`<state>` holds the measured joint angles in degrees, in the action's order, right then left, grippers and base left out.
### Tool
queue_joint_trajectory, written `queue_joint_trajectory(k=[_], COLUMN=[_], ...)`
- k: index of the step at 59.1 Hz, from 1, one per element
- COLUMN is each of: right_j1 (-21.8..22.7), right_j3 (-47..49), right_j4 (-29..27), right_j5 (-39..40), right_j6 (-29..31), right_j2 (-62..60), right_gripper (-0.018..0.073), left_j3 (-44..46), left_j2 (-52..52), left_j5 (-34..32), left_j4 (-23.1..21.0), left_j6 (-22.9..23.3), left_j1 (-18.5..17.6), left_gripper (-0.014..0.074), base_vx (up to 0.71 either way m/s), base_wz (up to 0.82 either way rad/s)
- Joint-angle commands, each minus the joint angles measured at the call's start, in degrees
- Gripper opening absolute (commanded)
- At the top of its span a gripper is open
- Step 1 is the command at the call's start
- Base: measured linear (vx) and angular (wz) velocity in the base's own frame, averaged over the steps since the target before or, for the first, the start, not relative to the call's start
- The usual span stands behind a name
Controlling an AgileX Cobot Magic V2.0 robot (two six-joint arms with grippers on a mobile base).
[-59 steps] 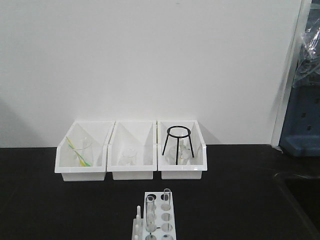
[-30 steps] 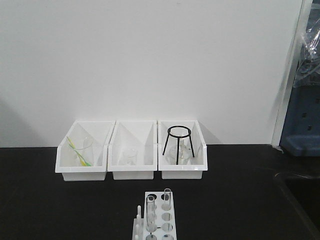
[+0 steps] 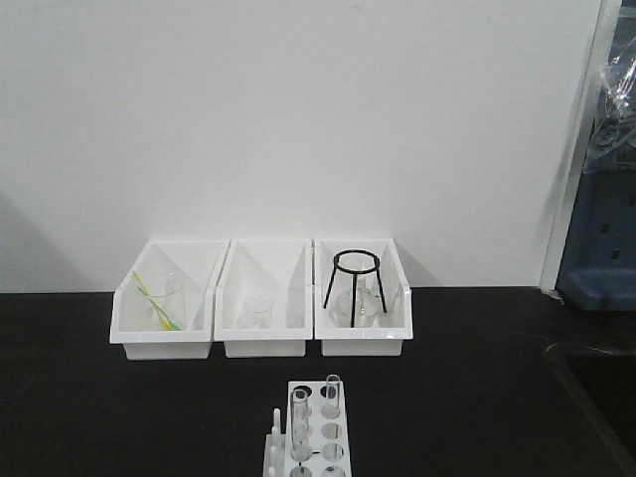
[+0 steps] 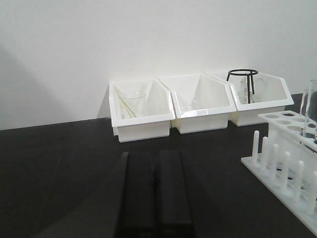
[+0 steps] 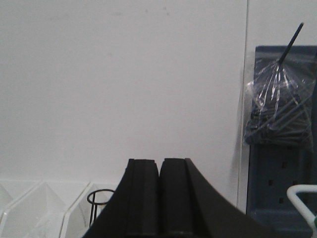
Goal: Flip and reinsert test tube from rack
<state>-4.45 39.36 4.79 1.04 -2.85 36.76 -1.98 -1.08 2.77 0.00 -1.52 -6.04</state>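
The light is bright and even. A soft shadow lies on the wall (image 3: 298, 119) above the far left corner of the table (image 3: 99, 397), and the front view is grainy.

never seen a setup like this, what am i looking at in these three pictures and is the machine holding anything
This is a two-armed robot at a lab bench. One picture comes from a camera looking forward over the black table; neither arm shows in it. The other two come from cameras on the wrists, each looking out along its own gripper. The left gripper and the right gripper are the paired dark bars at the bottom of those pictures. Both are shut and hold nothing.

On the table, three white bins stand in a row by the wall. One has a black ring stand in it, and the other two hold clear glassware. Nearer the camera is a small white rack with two glass test tubes standing upright in its holes.
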Motion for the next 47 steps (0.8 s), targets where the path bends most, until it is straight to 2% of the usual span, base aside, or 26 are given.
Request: queue_joint_trajectory(k=[1,16,25,33,47], right_j1=[0.34,0.34,0.34,0.34,0.34], right_j3=[5.43,7.19,7.19,7.19,7.19], right_j4=[0.59,0.37,0.37,0.37,0.17], right_j5=[4.66,8.56,9.06,9.44,9.46], right_j6=[0.82,0.61,0.61,0.61,0.61], right_j2=[7.5,17.45,17.89,17.89,17.89], right_gripper=[-0.0011,0.0,0.0059,0.0186,0.0538], left_j3=[0.34,0.34,0.34,0.34,0.34], left_j2=[-0.44,-0.44,-0.44,-0.44,-0.44], left_j5=[-4.65,-4.65,-4.65,-4.65,-4.65], left_j4=[0.0,0.0,0.0,0.0,0.0], left_j6=[0.13,0.13,0.13,0.13,0.13], left_j1=[-0.01,-0.01,-0.01,-0.01,-0.01], left_gripper=[-0.0006,-0.0006,-0.0006,-0.0006,-0.0006], base_vx=[0.0,0.0,0.0,0.0,0.0], base_wz=[0.0,0.0,0.0,0.0,0.0])
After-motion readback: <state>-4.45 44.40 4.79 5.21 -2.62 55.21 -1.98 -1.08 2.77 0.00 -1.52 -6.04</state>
